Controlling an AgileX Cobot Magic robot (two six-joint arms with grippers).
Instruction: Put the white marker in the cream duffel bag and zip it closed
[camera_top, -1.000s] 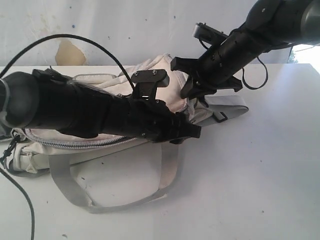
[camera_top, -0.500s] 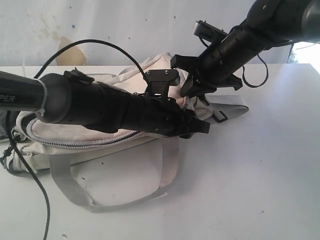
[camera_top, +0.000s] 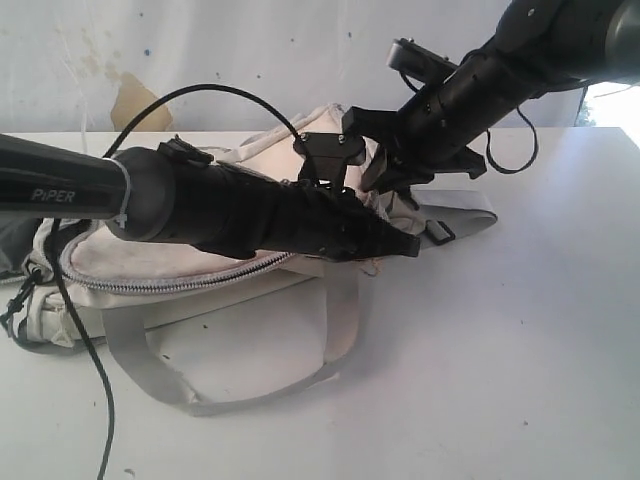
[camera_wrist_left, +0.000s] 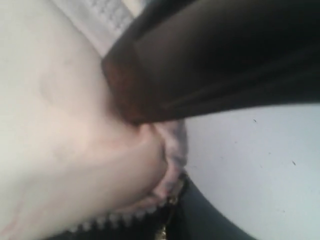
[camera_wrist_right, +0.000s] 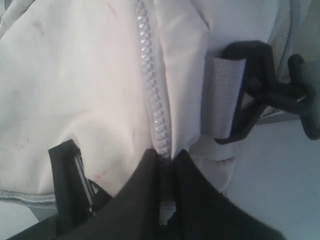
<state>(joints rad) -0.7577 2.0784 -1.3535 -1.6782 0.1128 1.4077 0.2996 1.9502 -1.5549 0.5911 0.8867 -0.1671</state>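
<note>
White table, cream duffel bag lying on it. My right gripper pinching bag fabric at zipper; my left gripper pressed together against bag end.

Robot lab bench, plain white table, stained white wall, black left arm and right arm, loose cable

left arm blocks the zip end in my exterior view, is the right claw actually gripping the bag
observer: yes, the right wrist view shows the right claw shut on the zipper seam of the cream duffel bag.
operator: anything beside it
observer: a black buckle on grey webbing, close beside that seam.
operator: and the left claw
observer: the left wrist view is blurry; the left claw sits against cream fabric near zipper teeth, and what it pinches I cannot tell.
</note>
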